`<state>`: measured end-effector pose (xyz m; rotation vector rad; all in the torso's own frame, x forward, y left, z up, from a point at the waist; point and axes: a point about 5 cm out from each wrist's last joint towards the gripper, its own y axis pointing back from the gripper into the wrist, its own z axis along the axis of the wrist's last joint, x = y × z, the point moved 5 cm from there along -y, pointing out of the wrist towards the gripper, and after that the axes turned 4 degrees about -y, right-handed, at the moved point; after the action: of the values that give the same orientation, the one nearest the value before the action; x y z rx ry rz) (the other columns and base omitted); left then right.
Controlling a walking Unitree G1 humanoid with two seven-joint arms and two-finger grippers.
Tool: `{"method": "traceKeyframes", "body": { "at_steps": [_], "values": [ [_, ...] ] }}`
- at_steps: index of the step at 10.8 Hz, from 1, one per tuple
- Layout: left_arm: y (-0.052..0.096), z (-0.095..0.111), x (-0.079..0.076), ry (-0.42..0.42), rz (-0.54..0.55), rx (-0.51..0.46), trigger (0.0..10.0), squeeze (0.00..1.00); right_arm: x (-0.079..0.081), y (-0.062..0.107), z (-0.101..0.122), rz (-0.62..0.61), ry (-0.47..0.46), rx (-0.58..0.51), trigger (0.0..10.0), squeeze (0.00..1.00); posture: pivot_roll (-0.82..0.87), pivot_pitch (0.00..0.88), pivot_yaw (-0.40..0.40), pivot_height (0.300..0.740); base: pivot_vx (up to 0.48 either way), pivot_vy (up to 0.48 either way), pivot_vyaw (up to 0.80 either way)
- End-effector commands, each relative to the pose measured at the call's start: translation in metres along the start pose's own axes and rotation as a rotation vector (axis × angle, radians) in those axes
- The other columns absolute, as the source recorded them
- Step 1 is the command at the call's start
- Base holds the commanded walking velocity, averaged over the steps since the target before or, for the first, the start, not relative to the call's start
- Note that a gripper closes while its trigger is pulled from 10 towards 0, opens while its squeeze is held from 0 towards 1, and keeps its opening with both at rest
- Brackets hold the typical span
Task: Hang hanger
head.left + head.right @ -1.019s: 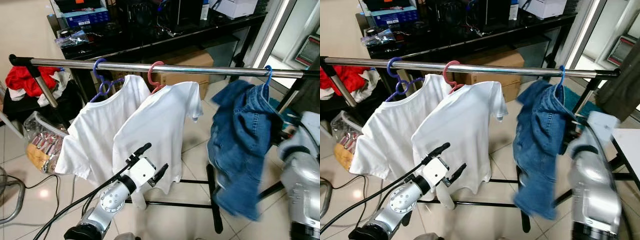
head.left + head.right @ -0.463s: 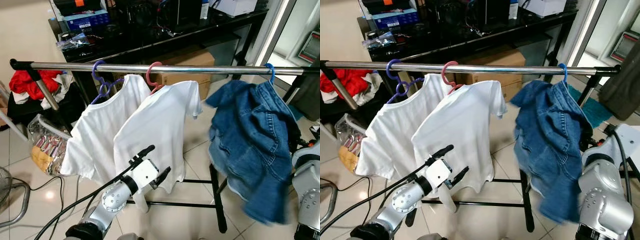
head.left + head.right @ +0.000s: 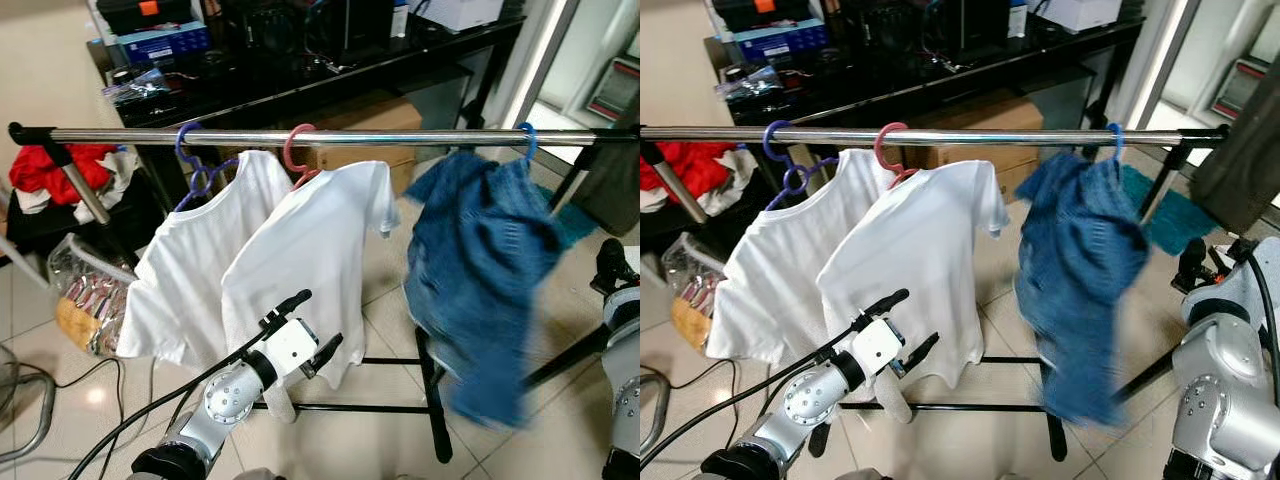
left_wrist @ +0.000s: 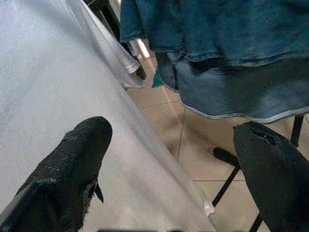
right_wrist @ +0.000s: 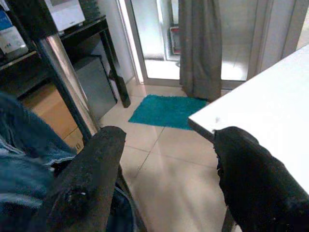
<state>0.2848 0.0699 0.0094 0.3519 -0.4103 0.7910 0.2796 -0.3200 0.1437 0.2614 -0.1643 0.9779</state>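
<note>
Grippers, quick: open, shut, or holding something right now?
Left gripper: fingers open, holding nothing, in front of the white T-shirt.
Right gripper: fingers open, holding nothing, beside the denim jacket.

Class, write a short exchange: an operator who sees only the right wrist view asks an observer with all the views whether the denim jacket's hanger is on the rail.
Operator: My right gripper is open, with denim at the edge of my picture. Is the hanger hooked?
Observer: Yes, the blue hanger hook sits over the rail, near its right end.
Operator: What else hangs there?
Observer: Two white T-shirts, on a pink hanger and a purple hanger, left of the denim jacket.
</note>
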Motion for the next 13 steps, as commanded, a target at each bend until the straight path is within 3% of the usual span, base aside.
{"method": "traceKeyframes", "body": {
  "at_steps": [1,2,3,4,5,6,7,8,9,10,11,13],
  "values": [
    [0.003,-0.005,-0.004,-0.003,-0.017,0.015,10.0,0.0,0.002,0.002,0.008,0.014,0.004,-0.029,10.0,0.15,-0.07,0.0,0.047,0.74,0.0,0.0,0.0],
    [0.004,-0.005,-0.005,0.0,-0.019,0.017,10.0,0.0,0.029,0.008,0.023,0.155,0.002,-0.093,10.0,0.15,-0.08,0.0,0.051,0.74,0.0,0.0,0.0],
    [0.003,-0.006,-0.006,0.001,-0.025,0.019,10.0,0.0,0.077,0.025,0.022,0.4,0.014,-0.096,10.0,0.7,-0.08,0.0,0.053,0.74,0.0,0.0,0.0],
    [0.002,-0.005,-0.006,-0.003,-0.028,0.017,10.0,0.0,0.107,0.04,0.025,0.554,-0.008,-0.112,10.0,0.93,-0.08,0.0,0.049,0.74,0.0,0.0,0.0],
    [0.001,-0.004,-0.005,-0.004,-0.023,0.015,10.0,0.0,0.129,0.053,0.027,0.676,-0.054,-0.1,10.0,0.92,-0.08,0.0,0.049,0.74,0.0,0.0,0.0],
    [0.0,-0.002,-0.004,0.001,-0.011,0.01,10.0,0.0,0.163,0.074,0.015,0.882,-0.14,0.01,10.0,0.72,-0.06,0.0,0.039,0.74,0.0,0.0,0.0],
    [0.001,-0.003,-0.005,0.001,-0.007,0.013,10.0,0.0,0.177,0.08,0.009,0.956,-0.178,0.058,10.0,0.07,-0.04,0.001,0.034,0.74,0.0,0.0,0.0],
    [0.003,-0.005,-0.005,0.006,0.003,0.017,10.0,0.0,0.191,0.089,0.008,1.038,-0.212,0.09,10.0,0.0,-0.03,0.001,0.031,0.74,0.0,0.0,0.0],
    [0.004,-0.006,-0.005,0.009,0.01,0.02,10.0,0.0,0.204,0.1,0.003,1.127,-0.236,0.136,10.0,0.0,-0.02,0.001,0.027,0.74,0.0,0.0,0.0],
    [0.006,-0.008,-0.006,0.013,0.019,0.028,10.0,0.0,0.225,0.107,-0.03,1.173,-0.158,0.245,10.0,0.0,0.0,0.001,0.02,0.74,0.0,0.0,0.0],
    [0.007,-0.008,-0.005,0.014,0.023,0.031,10.0,0.0,0.232,0.098,-0.043,1.117,-0.096,0.264,10.0,0.02,0.0,0.0,0.02,0.74,0.0,0.0,0.0],
    [0.008,-0.006,-0.004,0.01,0.039,0.022,10.0,0.0,0.249,0.086,-0.039,1.062,-0.089,0.224,10.0,0.01,0.02,0.0,0.015,0.74,0.0,0.0,0.0]
  ]
}}
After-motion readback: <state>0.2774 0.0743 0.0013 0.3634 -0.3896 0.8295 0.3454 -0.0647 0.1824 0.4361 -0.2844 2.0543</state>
